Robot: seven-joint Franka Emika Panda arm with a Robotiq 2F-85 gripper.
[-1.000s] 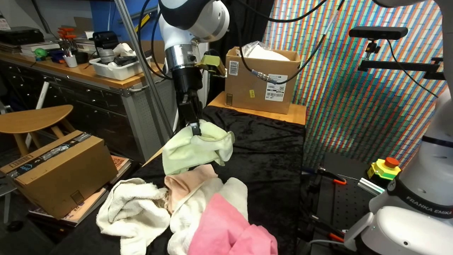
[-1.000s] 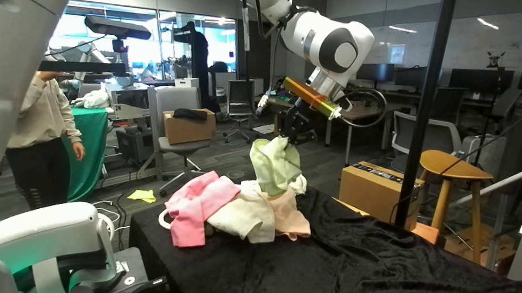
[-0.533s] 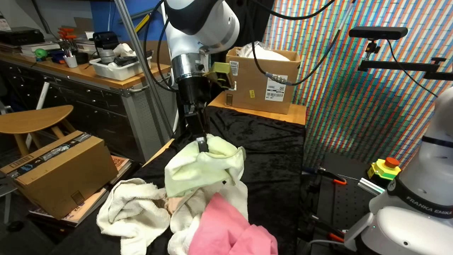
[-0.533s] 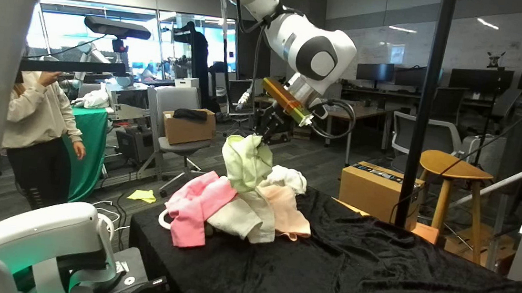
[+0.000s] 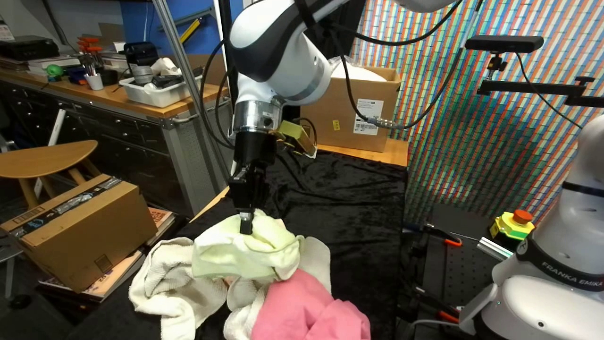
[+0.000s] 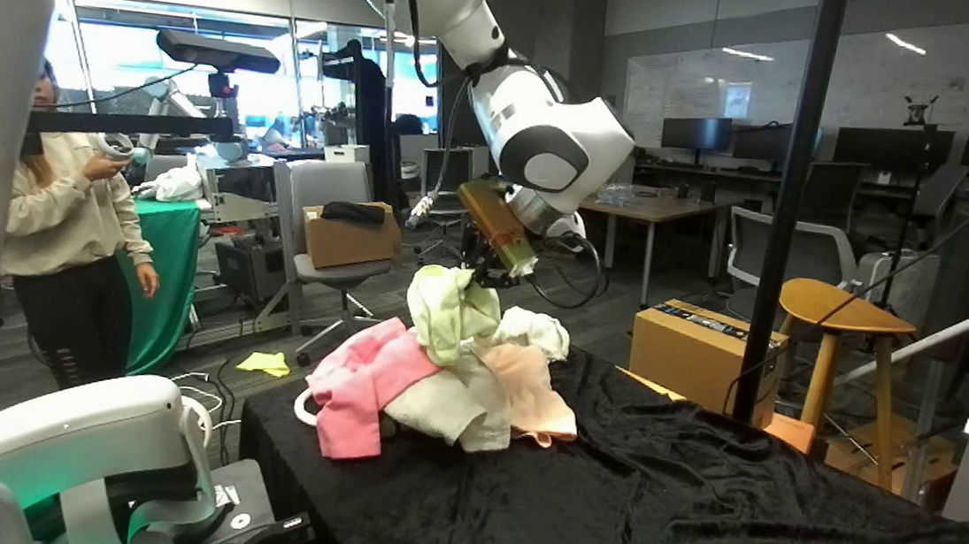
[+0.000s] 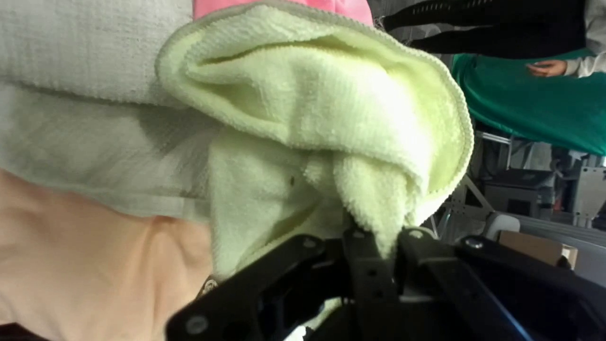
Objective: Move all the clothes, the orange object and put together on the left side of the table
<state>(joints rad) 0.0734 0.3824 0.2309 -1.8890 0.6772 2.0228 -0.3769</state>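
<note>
Where the pale green cloth [image 7: 303, 104] bunches up, the claw [image 7: 386, 240], nearly closed, pinches a fold of it.

Blown-out glare on green cloth [image 7: 326, 118]

I count one pale green cloth [image 5: 247, 255], one pink cloth [image 5: 306, 307], one peach cloth [image 6: 530, 396]. Off-white cloths [image 5: 172, 278]: at least two, maybe three; from here the folds overlap too much to split them. One curved white piece [image 6: 299, 409] by the pink cloth. One gripper [image 7: 382, 241], two fingers [image 7: 371, 274]. One black-covered table [image 6: 690, 541]. Cardboard boxes [image 5: 89, 231]: three, tallied over both exterior views. One wooden stool [image 5: 42, 158], same one in both exterior views. One person [image 6: 68, 210]. One green drape [image 6: 159, 285]. One yellow scrap [image 6: 265, 364]. Emergency stop [image 5: 512, 225]: one. One workbench [image 5: 184, 107], and on it I get one white bin [image 5: 153, 96], one white cup [image 5: 95, 82], one green ball [image 5: 54, 71]. Bar-shaped cameras [image 5: 504, 44]: one in each exterior view.
</note>
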